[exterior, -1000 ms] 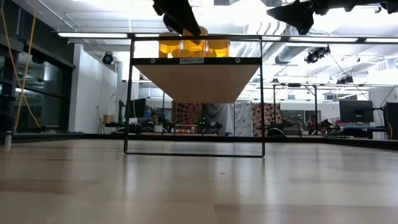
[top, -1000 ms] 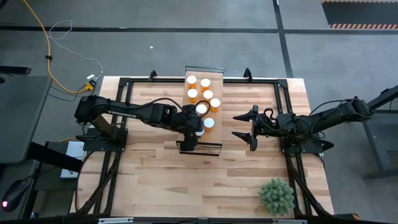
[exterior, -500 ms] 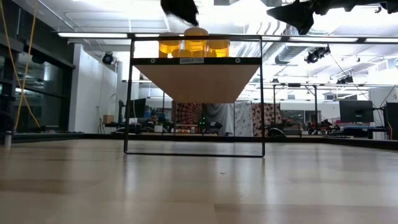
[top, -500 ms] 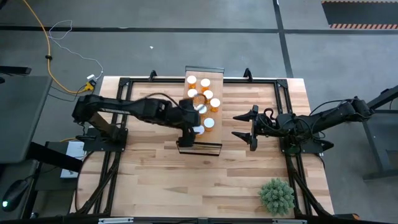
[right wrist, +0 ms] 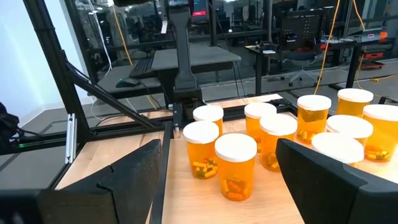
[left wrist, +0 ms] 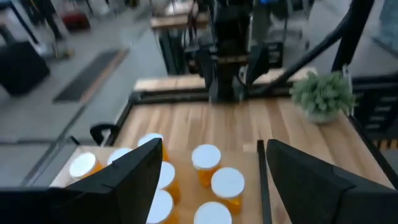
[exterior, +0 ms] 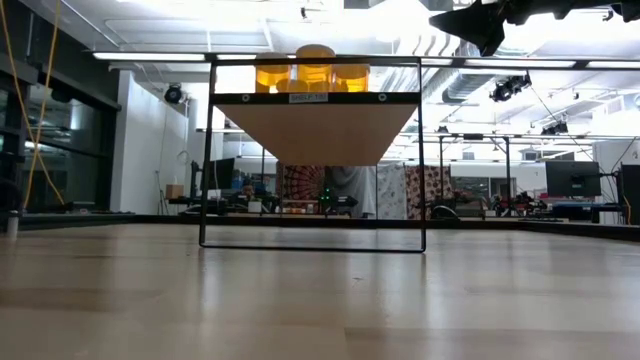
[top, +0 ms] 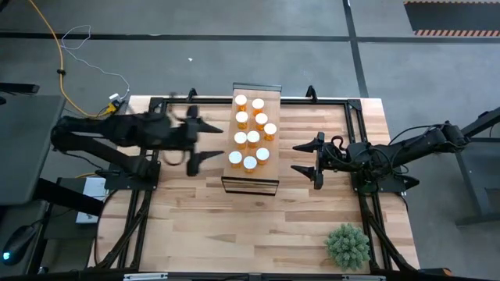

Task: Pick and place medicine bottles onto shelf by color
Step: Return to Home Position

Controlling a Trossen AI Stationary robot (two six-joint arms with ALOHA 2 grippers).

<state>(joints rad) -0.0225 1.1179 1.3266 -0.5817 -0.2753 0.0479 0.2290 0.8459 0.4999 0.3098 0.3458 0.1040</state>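
Ten medicine bottles (top: 253, 137) are counted from above. All are orange with white caps, and all are stood upright on the one shelf (top: 270, 92). They are spread in loose rows from its end at the table's edge nearly to the end toward the plant's side. From table height only three can be made out on the board; the rest are probably hidden behind them.

Two grippers are seen. The left gripper (top: 208, 143) is held above the table (top: 312, 226) near the shelf's left edge, its fingers spread wide with nothing between them. The nearest bottles lie to its right, clear of it. The right gripper (top: 297, 158) is held on the shelf's other side, likewise spread and empty, with the bottles apart from it. One small green plant (top: 348, 246) is set at the table's corner.
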